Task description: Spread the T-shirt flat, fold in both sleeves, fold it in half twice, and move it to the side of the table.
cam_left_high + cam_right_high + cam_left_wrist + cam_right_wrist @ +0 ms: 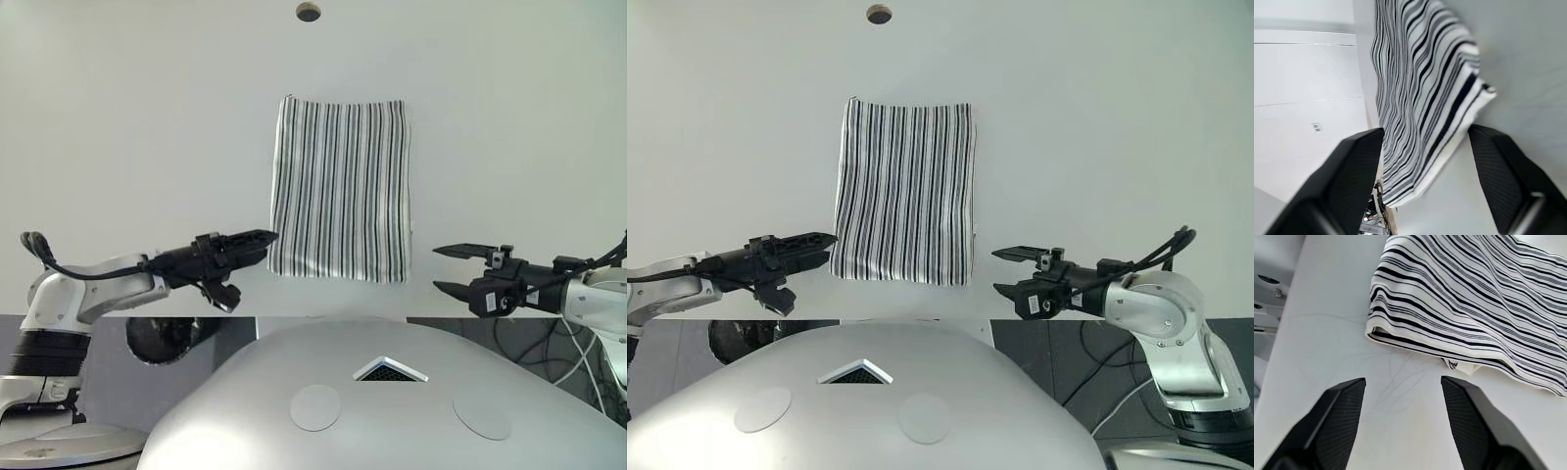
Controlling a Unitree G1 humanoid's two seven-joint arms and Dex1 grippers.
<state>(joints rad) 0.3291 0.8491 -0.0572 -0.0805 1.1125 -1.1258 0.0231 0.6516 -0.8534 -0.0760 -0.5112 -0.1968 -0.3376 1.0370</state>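
Note:
The black-and-white striped T-shirt [341, 186] lies folded into an upright rectangle in the middle of the white table [127, 147]. My left gripper [265, 238] hovers at the shirt's near left corner. In the left wrist view its fingers [1359, 166] stand open, with the shirt's corner [1420, 98] just beyond them. My right gripper [438, 268] is open a little to the right of the shirt's near right corner, apart from the cloth. The right wrist view shows that corner [1474, 298] ahead of its open fingers [1342, 416], with a small label at the hem.
A small dark round hole [309, 12] sits at the table's far edge. The table's front edge runs just below both grippers. White surface spreads wide to the left and right of the shirt. Cables [549, 343] hang below the table on the right.

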